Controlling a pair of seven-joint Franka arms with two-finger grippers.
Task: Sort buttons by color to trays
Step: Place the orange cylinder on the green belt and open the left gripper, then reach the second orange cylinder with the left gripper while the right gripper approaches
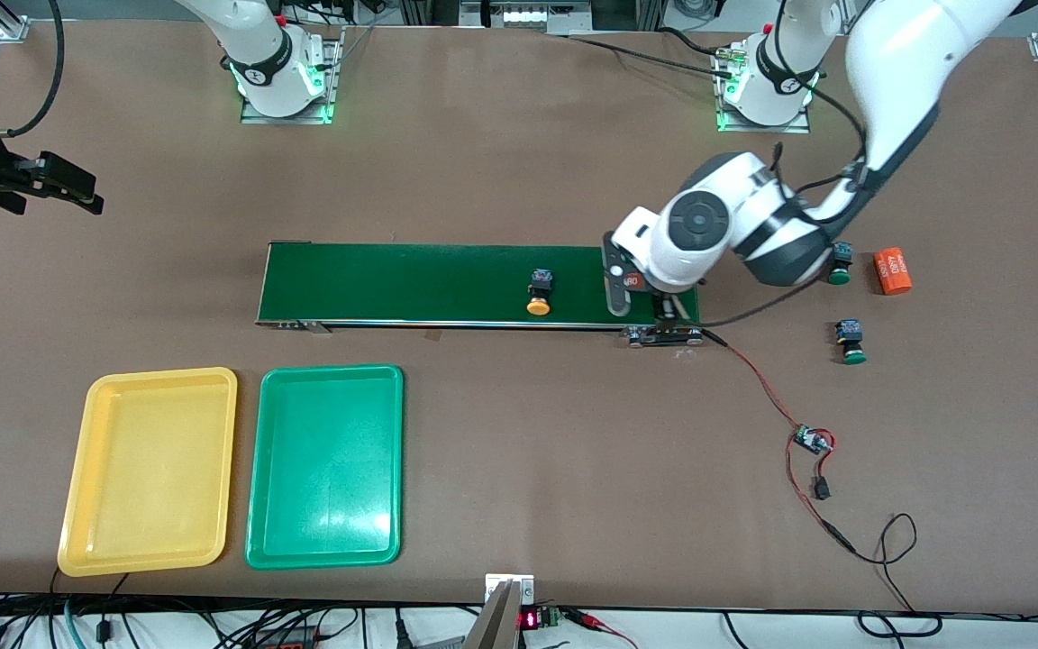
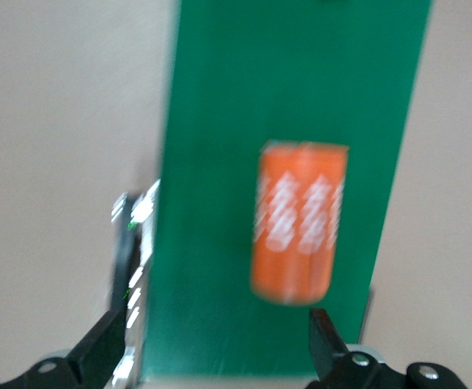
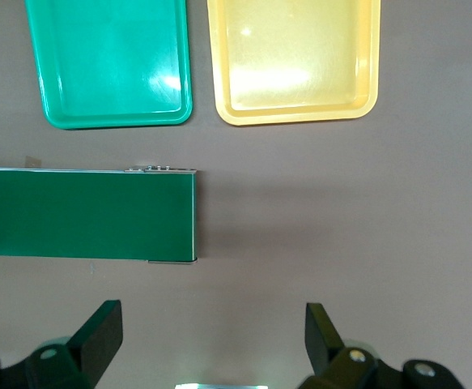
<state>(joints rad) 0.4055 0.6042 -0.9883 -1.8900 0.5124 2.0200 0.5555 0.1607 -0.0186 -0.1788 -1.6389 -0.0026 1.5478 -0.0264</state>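
- The table (image 1: 519, 469) carries a conveyor belt (image 1: 411, 284) at centre; yellow tray (image 1: 150, 469) and green tray (image 1: 325, 464) sit empty toward 7 o'clock, apparently ready for sorted buttons.
- Left pincer (image 2: 211, 361), spread wide, hangs over an orange cylinder (image 2: 300, 231) on the belt's 3 o'clock end.
- Right pincer (image 3: 211, 340), spread wide, waits at 9 o'clock.
- Yellow-capped button (image 1: 539, 293) rides the belt; two green-capped buttons (image 1: 851, 341) lie at 3 o'clock.

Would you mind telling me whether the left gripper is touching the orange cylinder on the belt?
Apart. The left wrist view shows the left gripper open, with green belt visible between each fingertip and the orange cylinder.
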